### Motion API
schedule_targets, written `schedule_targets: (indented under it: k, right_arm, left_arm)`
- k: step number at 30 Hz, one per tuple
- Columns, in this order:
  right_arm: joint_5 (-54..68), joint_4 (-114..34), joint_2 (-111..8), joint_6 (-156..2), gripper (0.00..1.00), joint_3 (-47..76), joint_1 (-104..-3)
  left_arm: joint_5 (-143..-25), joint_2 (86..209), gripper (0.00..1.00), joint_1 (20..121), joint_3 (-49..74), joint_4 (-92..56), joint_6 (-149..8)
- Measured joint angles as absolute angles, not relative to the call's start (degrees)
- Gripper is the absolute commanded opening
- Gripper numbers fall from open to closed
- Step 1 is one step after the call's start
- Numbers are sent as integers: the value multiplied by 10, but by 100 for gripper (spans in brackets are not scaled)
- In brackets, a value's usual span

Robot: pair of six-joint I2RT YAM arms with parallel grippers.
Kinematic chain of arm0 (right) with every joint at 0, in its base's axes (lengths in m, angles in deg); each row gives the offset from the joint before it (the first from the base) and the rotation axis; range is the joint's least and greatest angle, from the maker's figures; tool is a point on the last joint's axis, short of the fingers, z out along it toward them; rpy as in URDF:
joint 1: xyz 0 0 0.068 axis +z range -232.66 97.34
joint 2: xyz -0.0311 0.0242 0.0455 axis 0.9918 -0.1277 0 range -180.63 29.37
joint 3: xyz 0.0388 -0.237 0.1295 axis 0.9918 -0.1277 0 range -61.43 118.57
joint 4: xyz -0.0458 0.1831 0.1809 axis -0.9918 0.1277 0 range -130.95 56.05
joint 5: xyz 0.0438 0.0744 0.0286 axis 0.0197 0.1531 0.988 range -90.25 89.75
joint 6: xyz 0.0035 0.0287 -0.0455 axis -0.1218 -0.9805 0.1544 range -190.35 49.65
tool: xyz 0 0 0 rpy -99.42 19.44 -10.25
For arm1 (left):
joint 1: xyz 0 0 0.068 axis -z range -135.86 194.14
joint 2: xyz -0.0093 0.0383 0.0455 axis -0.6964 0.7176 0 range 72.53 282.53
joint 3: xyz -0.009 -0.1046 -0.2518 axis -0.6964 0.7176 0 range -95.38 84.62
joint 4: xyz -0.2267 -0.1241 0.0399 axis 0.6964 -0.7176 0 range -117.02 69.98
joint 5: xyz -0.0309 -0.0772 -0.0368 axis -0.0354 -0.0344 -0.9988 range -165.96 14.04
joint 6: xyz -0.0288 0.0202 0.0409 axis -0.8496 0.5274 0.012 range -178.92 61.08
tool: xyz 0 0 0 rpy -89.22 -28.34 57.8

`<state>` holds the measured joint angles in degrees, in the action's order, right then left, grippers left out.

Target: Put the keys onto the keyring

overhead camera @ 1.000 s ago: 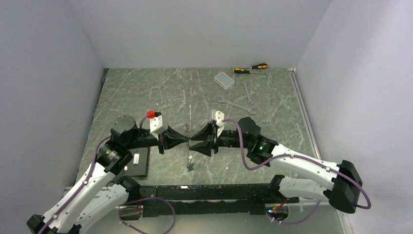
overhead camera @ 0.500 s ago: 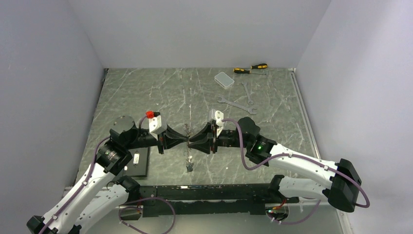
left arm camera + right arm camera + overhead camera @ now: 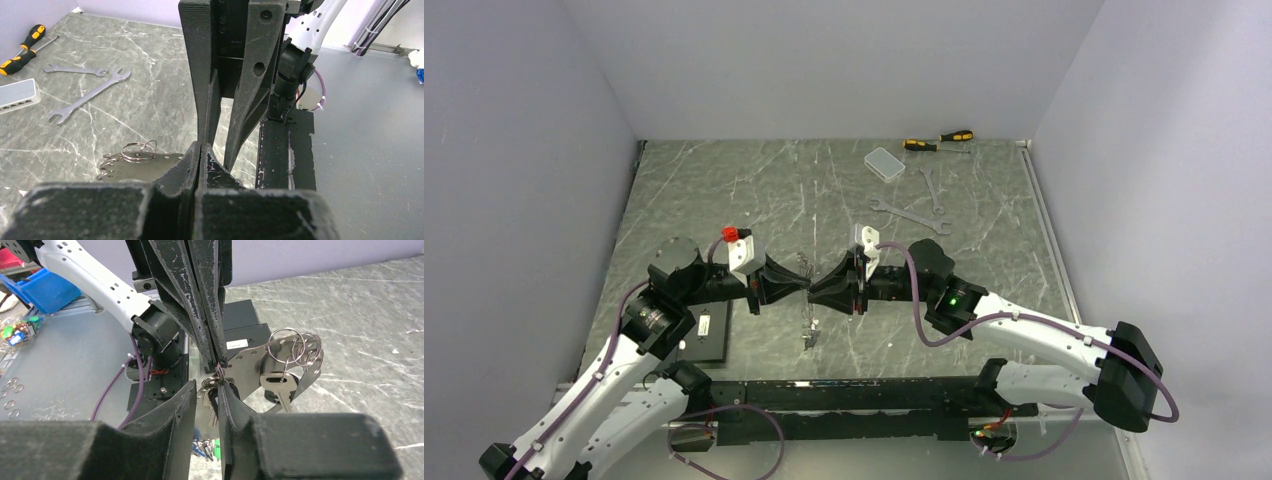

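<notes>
My left gripper (image 3: 801, 284) is shut on the keyring (image 3: 219, 371), a thin wire ring pinched at its fingertips (image 3: 216, 357). Several keys (image 3: 210, 392) hang from the ring, and a curved metal strip (image 3: 250, 360) with small split rings and a silver key (image 3: 279, 382) hangs beside them. My right gripper (image 3: 206, 386) is open, tip to tip with the left, its fingers either side of the hanging keys. In the left wrist view the left gripper (image 3: 201, 146) is closed tight. More keys (image 3: 215, 447) with blue and green heads show below in the right wrist view. In the top view a key cluster (image 3: 809, 335) shows under the grippers.
Two silver wrenches (image 3: 911, 215) lie at the back right, with two yellow-black screwdrivers (image 3: 939, 141) and a clear plastic box (image 3: 884, 163) behind them. A black box (image 3: 709, 335) sits by the left arm's base.
Both grippers, still tip to tip, have barely moved. The right gripper has closed a little. The hanging keys have barely moved.
</notes>
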<state>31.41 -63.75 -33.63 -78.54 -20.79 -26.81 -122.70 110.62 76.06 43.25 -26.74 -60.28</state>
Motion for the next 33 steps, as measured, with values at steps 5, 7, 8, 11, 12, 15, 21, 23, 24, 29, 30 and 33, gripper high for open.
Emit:
schedule_targets:
  k: [5,7,8,11,12,15,21,23,24,29,30,33]
  right_arm:
    - [314,-640,-336,-788,29,-207,-268]
    - [314,-640,-336,-789,28,-207,-268]
    - [314,-640,-336,-789,28,-207,-268]
    - [314,-641,-336,-790,30,-207,-268]
    - [313,-641,-336,-790,32,-207,-268]
    - [313,-641,-335,-791,39,-207,-268]
    - [304,-642,-327,-791,43,-206,-268]
    - [303,-642,-324,-791,43,-205,-268]
    - [303,-643,-323,-790,43,-204,-268]
    - [303,-650,-321,-791,33,-204,-268]
    - [303,-651,-321,-791,30,-204,-268]
    - [303,-655,-321,-791,22,-204,-268]
  left_arm:
    - [-1227,1106,0,759,433,-267,-603]
    - [-1227,1106,0,758,433,-267,-603]
    - [-1227,1106,0,758,433,-267,-603]
    - [-1227,1106,0,758,433,-267,-603]
    - [-1227,1106,0,758,433,-267,-603]
    - [-1227,1106,0,758,433,-266,-603]
    - [-1232,1106,0,757,433,-265,-605]
    - [-1233,1106,0,757,433,-265,-606]
    - [-1234,1106,0,757,433,-265,-607]
    - [-1238,1106,0,757,433,-265,-610]
    - [-1239,1106,0,757,433,-265,-611]
    - [-1241,1106,0,757,433,-265,-612]
